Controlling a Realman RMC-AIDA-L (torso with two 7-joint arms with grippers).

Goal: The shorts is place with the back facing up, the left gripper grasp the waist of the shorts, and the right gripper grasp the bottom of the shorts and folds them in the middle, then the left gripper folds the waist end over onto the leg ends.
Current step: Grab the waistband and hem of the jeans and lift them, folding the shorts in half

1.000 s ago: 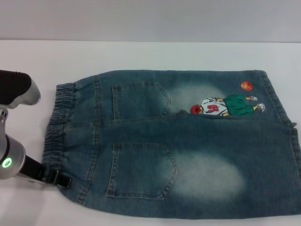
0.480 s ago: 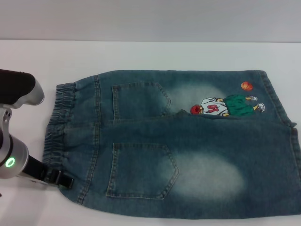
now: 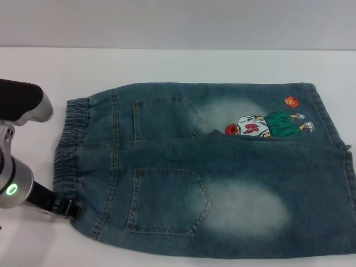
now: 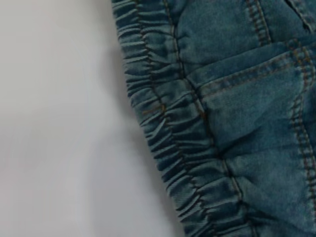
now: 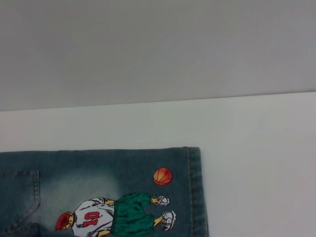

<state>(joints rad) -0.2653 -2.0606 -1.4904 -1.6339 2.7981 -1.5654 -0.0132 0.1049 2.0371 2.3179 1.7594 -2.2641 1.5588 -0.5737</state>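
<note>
The shorts (image 3: 211,167) lie flat, back up, across the white bench (image 3: 167,64), waist (image 3: 69,150) at nine o'clock, hems (image 3: 334,139) at three. The left claw (image 3: 71,210) touches the waist's near corner at about seven o'clock; its fingers are parted.

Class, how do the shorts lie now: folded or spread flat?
Spread flat: the shorts show both back pockets, waist and leg hems apart.

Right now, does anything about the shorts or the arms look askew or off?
Mostly tidy. The shorts lie flat, back up, but the near leg overlaps the far one along the middle seam. The left gripper sits at the waist corner.
</note>
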